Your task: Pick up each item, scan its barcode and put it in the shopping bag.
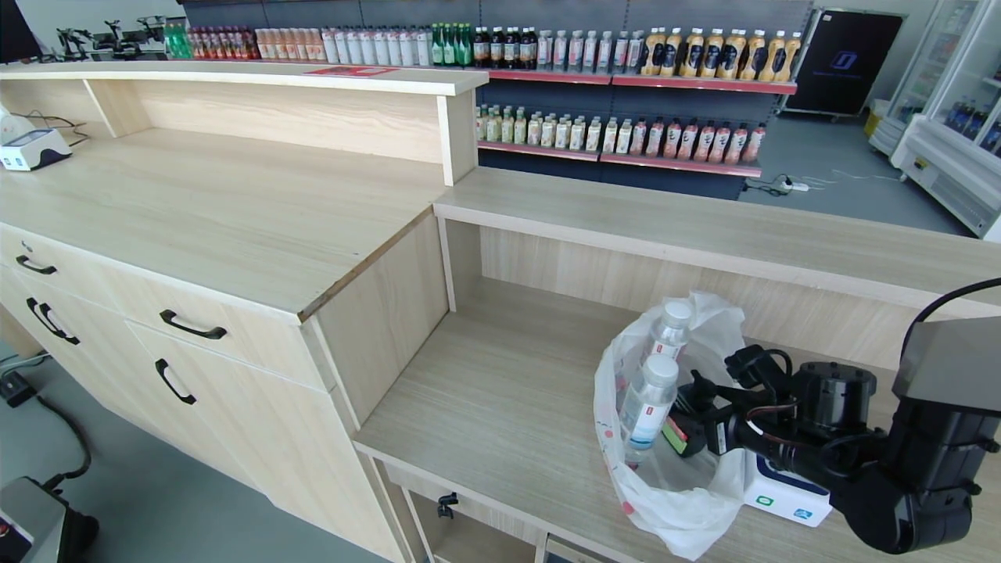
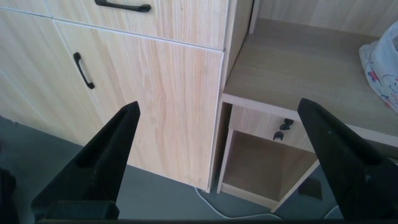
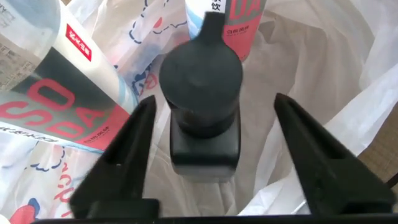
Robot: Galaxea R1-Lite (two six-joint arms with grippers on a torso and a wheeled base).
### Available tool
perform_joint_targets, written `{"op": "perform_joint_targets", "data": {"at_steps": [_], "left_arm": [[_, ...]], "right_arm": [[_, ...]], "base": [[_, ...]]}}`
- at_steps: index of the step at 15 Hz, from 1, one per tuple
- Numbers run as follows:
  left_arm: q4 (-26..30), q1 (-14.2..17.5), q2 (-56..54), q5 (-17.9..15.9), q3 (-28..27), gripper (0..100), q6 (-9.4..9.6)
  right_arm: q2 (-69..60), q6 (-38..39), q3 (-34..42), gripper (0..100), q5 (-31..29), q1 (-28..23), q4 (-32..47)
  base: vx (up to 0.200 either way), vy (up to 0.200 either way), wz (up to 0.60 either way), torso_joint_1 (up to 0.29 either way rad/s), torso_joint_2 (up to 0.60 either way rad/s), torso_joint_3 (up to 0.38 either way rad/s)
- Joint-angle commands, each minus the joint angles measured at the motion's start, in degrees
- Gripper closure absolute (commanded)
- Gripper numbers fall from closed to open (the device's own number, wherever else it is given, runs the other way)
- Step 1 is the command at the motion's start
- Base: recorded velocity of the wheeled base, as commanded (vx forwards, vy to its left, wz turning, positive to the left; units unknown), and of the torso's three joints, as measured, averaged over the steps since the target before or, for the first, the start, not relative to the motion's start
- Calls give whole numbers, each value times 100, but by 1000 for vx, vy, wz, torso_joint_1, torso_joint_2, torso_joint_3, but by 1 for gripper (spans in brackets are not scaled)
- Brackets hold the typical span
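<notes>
A white plastic shopping bag point(image 1: 672, 500) stands open on the lower counter point(image 1: 500, 407) at the right. Two clear bottles with white caps point(image 1: 653, 395) lean inside it. My right gripper point(image 1: 690, 418) is at the bag's mouth. In the right wrist view it point(image 3: 214, 102) is open, and a dark bottle with a black cap point(image 3: 202, 81) stands between its fingers with a gap on each side. Red-labelled clear bottles point(image 3: 56, 99) lie beside it in the bag point(image 3: 323, 68). My left gripper point(image 2: 217, 109) hangs open and empty in front of the cabinet doors point(image 2: 155, 87).
A white box with a blue top point(image 1: 786, 493) sits on the lower counter under my right arm. The higher counter point(image 1: 203, 211) steps up to the left, with a small white device point(image 1: 31, 148) at its far end. Drink shelves point(image 1: 626, 86) line the back.
</notes>
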Motion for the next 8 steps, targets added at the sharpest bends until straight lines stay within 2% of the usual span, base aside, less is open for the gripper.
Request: {"op": "perform_joint_targets", "data": {"at_steps": [1, 5, 7, 8], "left_arm": [[0, 0, 6, -2, 0, 0, -4], [0, 0, 6, -2, 0, 0, -4], [0, 0, 6, -2, 0, 0, -4], [0, 0, 6, -2, 0, 0, -4]], "right_arm": [[14, 5, -2, 0, 1, 3, -19], [-100, -4, -107, 0, 10, -23, 43], [-751, 13, -195, 0, 10, -50, 192], [-1225, -4, -169, 0, 10, -50, 518]], "base": [[0, 0, 0, 0, 0, 0], [0, 0, 0, 0, 0, 0], [0, 0, 0, 0, 0, 0], [0, 0, 0, 0, 0, 0]]}}
